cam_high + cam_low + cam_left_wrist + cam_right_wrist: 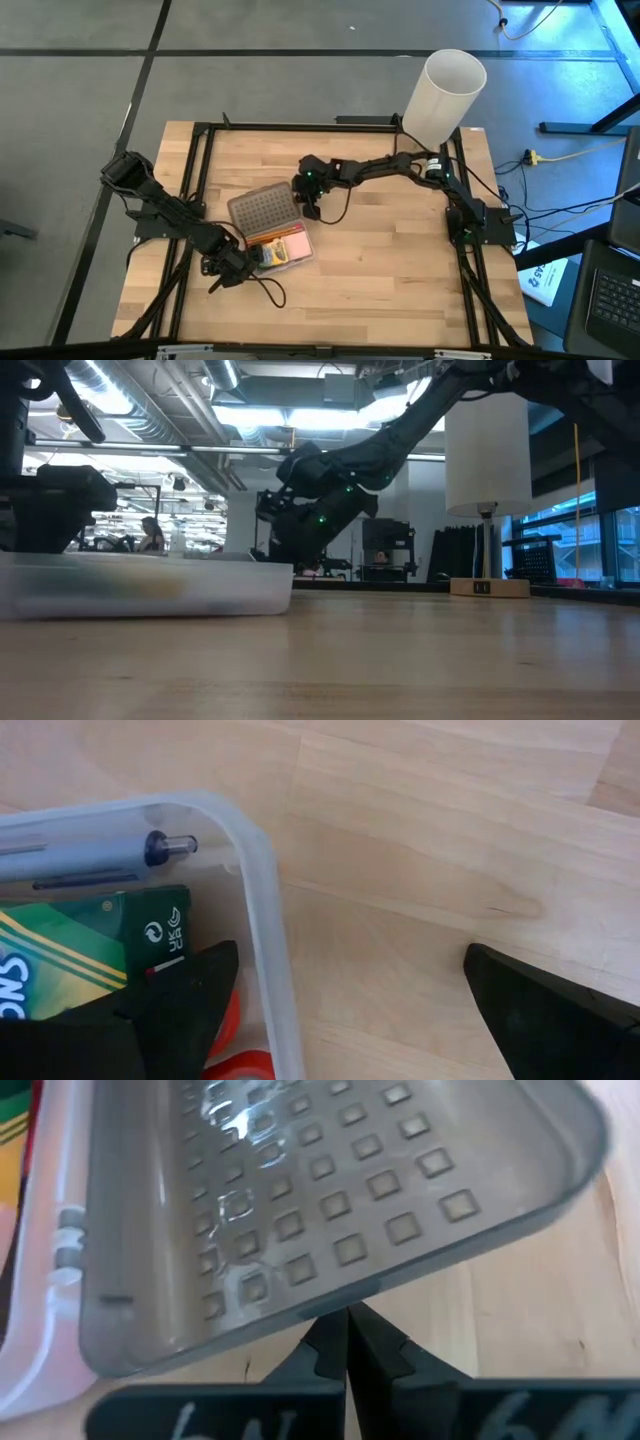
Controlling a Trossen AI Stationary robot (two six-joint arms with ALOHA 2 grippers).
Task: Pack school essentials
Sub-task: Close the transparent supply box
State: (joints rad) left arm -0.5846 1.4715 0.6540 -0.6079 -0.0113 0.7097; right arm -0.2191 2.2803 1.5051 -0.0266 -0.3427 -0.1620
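Overhead, the left gripper sits wide open at the clear case corner, right gripper pinched closed by the dimpled lid; left wrist shows grey pen and crayon box inside.

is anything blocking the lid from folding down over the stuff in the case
The left gripper blocks it. The dimpled grey lid stands raised beside the clear case, with the shut right gripper at its edge. The open left gripper straddles the case wall near the crayon box, and needs to withdraw.
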